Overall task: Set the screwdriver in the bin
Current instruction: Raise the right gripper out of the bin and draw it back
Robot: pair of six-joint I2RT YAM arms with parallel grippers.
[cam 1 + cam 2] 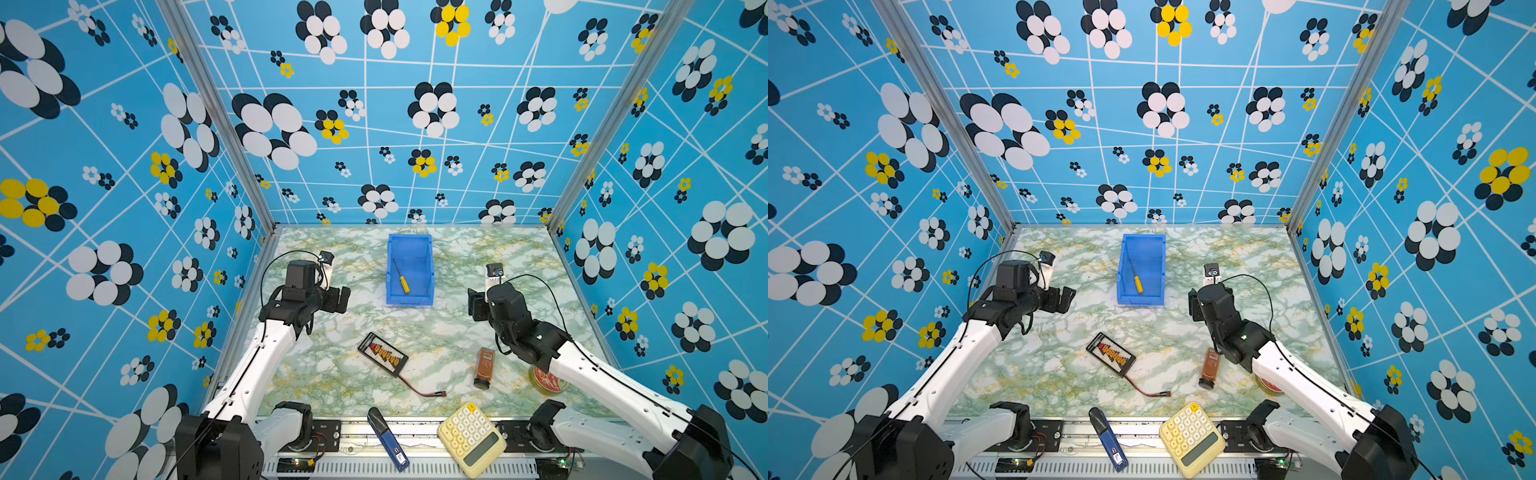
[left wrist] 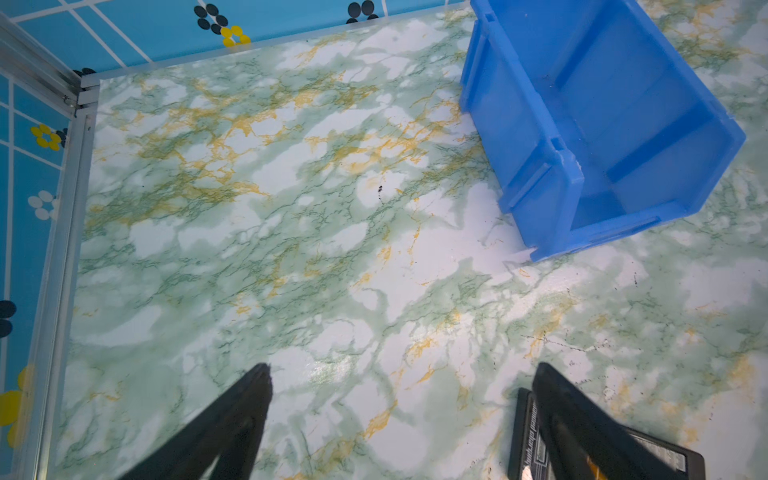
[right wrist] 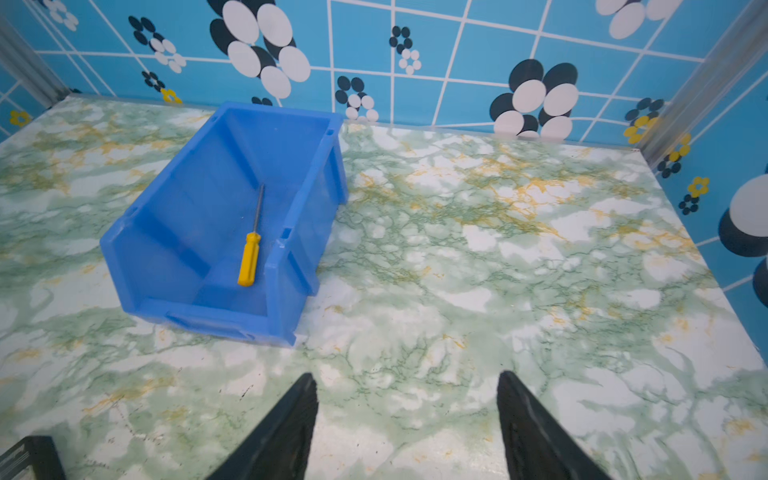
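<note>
Scene: two robot arms over a green-and-gold marbled table (image 1: 328, 374), walled in by blue flowered panels.
Bin: a bright blue open-topped bin (image 1: 390, 274) stands near the middle of the table's far edge, its lowered lip facing the near edge.
Screwdriver: the yellow-handled screwdriver (image 3: 250, 253) lies flat on the bin's floor. Its handle is toward the lowered lip and its thin shaft angles toward the back wall.
Right jaws: spread wide and empty, over bare table between the bin and the right edge, well apart from the bin.
Left jaws: spread and empty, over bare table between the bin and the left edge.
Step in hand: the placing looks done, so only a clean retreat seems to remain.
Doing it well: lift the right arm and draw it toward the near right corner. Stay off the bin's side wall so the bin is not nudged, and mind the brown bottle (image 1: 484, 365) lying close below the forearm.
Hidden: the left wrist view shows the bin but not the screwdriver, because the bin's wall blocks that part of the floor.
Cut off: a round red-topped tin (image 1: 541, 380) sits partly under the right arm.
Hard to tell: the screwdriver's tip type, and whether the screwdriver touches a bin wall.
</note>
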